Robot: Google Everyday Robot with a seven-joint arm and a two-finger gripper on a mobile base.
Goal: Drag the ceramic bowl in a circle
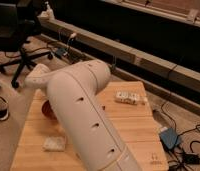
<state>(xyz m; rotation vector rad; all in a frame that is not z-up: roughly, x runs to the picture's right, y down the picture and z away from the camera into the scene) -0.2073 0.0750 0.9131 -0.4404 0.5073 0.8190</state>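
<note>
A small dark mark is printed on the worktop (138, 131) near its front right corner, too small to read. The pale packet (129, 97) lying near the far right edge has a speckled face, but no lettering on it can be made out.

The white arm (88, 117) fills the middle of the view, running from the lower right up to a bend over the worktop's left side. It covers the tool, which sits somewhere below that bend, close to the ceramic bowl (47, 109). The tool's jaws are closed narrow; whether they pinch the bowl's rim or only touch it cannot be told.

The bowl stands near the left edge of the worktop, with only its red left part showing beside the arm. A crumpled whitish wrapper (54, 144) lies in front of the bowl, apart from it.

On the floor, 1 black office chair (18, 47) stands to the left, and 1 blue box (169, 137) with cables lies to the right of the worktop.
</note>
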